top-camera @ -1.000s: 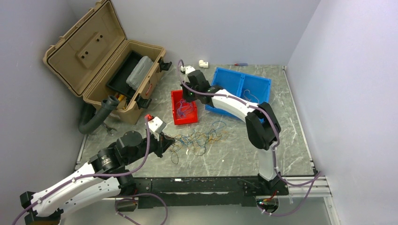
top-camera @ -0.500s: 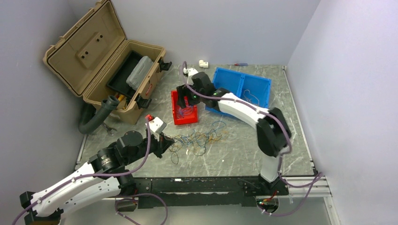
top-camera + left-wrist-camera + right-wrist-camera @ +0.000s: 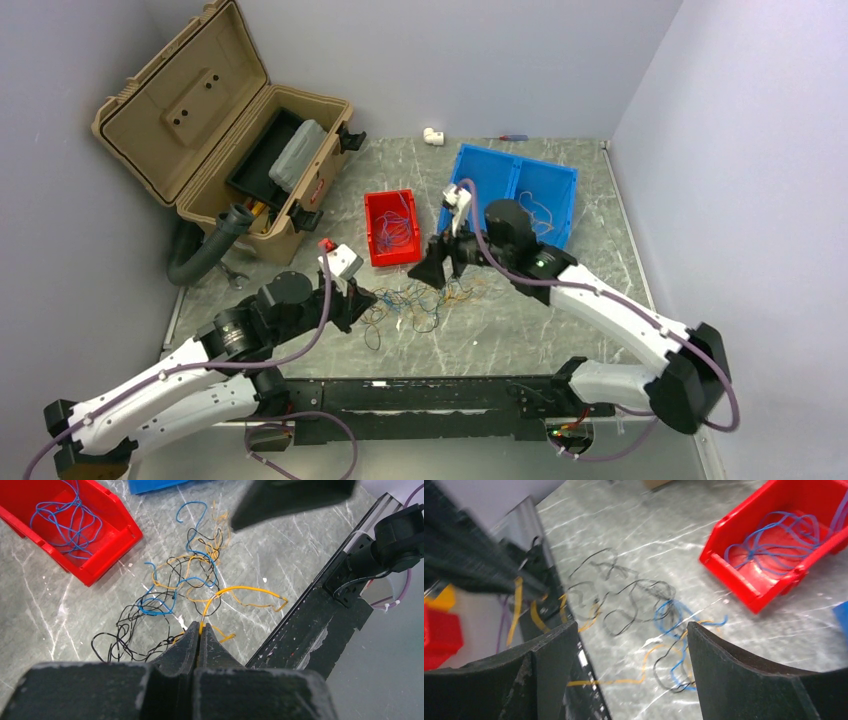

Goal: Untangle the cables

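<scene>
On the marbled surface (image 3: 520, 325), the right fingers (image 3: 544, 670), released moments ago over the red bin (image 3: 371, 232) of blue wires (image 3: 398, 230), begin to close above the tangled cables (image 3: 425, 300). The left fingers (image 3: 212, 647) stay clenched on a yellow-orange wire (image 3: 240, 591), likely anchoring it for the next pull.

Both arms stretched toward frame centre; left closed, right open.
Left arm (image 3: 160, 390) runs up from the lower left, with the left gripper (image 3: 365, 298) raised and its fingers pressed together on a yellow cable (image 3: 240, 589). Right arm (image 3: 610, 305) extends from the lower right. The right gripper (image 3: 445, 265) points down-left with jaws spread wide, tips seemingly well above the surface (wrist view blurred).
</scene>
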You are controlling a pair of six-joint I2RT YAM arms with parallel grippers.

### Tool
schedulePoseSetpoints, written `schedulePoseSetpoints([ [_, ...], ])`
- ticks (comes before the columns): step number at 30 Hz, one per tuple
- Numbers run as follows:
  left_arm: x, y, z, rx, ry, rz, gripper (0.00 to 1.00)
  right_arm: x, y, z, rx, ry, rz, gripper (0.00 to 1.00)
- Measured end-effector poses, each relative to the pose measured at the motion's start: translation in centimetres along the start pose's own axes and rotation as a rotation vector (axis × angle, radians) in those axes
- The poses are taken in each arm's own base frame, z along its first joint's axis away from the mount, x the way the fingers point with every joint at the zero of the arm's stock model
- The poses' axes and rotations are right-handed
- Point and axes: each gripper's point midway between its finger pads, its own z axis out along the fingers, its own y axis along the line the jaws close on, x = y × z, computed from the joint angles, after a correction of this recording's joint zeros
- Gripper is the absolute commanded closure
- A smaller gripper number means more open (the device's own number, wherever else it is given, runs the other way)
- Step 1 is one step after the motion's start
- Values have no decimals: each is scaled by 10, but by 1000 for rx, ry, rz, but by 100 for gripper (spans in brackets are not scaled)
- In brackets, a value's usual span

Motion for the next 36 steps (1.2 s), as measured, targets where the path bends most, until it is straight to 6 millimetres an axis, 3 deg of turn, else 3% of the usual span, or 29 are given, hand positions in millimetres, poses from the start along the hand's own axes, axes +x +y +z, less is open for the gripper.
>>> schedulePoseSetpoints([
  [3,0,-3,5,10,16,1,100,12,24,-20,-90,-9,-11,21],
  [7,2,-7,15,25,35,1,100,-2,55,-38,-196,-66,-63,23],
  [11,2,-11,23,41,54,2,100,-3,77,-47,-279,-74,-91,25],
  [23,-11,-20,28,73,33,3,100,14,82,-33,-304,-12,-64,46],
  [34,-12,-21,27,74,30,3,100,29,92,-22,-332,36,-37,99],
  [36,-13,-20,26,73,24,2,95,28,91,-21,-321,32,-37,100],
])
